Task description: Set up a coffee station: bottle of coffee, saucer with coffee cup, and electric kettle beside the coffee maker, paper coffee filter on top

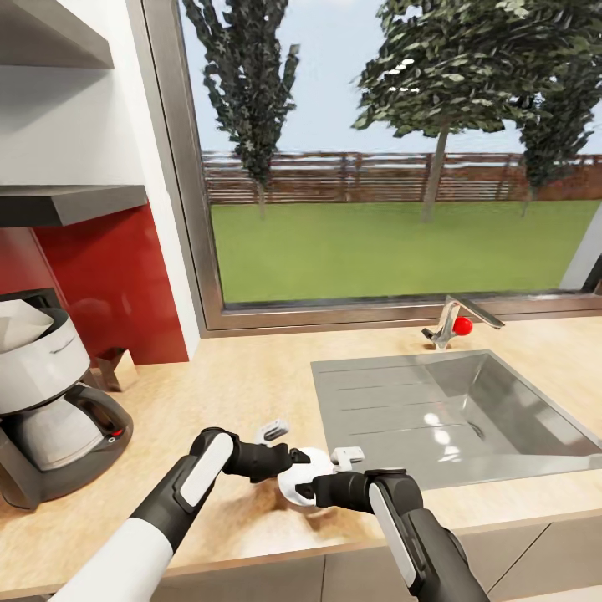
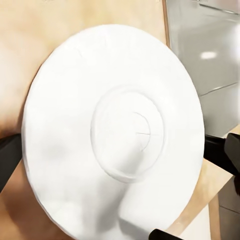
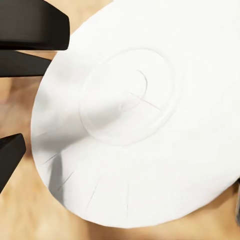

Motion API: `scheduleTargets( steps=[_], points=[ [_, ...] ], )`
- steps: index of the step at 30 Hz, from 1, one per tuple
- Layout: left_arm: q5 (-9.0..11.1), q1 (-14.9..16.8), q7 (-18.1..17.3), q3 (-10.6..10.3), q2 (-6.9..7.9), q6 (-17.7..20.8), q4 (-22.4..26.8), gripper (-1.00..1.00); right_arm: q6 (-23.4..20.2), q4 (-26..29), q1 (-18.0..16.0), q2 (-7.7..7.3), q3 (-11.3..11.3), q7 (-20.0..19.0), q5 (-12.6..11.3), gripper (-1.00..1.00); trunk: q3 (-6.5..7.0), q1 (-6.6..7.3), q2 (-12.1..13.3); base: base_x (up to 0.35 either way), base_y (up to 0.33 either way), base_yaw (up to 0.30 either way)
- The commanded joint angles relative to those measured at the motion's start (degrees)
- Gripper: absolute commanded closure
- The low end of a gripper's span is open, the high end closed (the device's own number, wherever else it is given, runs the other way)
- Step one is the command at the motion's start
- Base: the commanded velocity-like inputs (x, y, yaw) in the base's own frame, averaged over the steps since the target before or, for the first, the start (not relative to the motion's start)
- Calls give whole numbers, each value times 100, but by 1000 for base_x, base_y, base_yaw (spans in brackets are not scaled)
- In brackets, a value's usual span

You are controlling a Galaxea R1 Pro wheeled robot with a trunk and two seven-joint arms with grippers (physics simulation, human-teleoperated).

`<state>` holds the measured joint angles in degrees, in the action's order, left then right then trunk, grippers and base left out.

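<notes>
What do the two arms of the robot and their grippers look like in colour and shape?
Both arms are rounded tubes: the left arm has white shells with black joints, the right arm is mostly dark grey with a white panel. Each wrist is black. The left gripper and right gripper carry pale grey blocks, and their fingers are flat and black.

The sink is set into the countertop — the coffee maker stands well to its left, the paper coffee filter on top; the saucer sits just before the sink's near-left corner.
</notes>
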<state>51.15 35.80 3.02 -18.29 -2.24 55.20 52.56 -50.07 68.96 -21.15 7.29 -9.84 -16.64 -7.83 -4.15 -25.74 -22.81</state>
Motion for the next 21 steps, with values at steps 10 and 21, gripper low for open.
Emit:
scheduleTargets(
  steps=[10, 21],
  points=[
    [36, 6, 32, 1, 4, 25, 8, -100, -38, -243, -3, 0, 9, 29, 9, 100, -14, -5, -11, 0, 0, 0],
    [36, 6, 36, 1, 6, 26, 2, -100, -38, -241, -3, -8, 9, 29, 9, 100, -14, -5, -11, 0, 0, 0]
  ],
)
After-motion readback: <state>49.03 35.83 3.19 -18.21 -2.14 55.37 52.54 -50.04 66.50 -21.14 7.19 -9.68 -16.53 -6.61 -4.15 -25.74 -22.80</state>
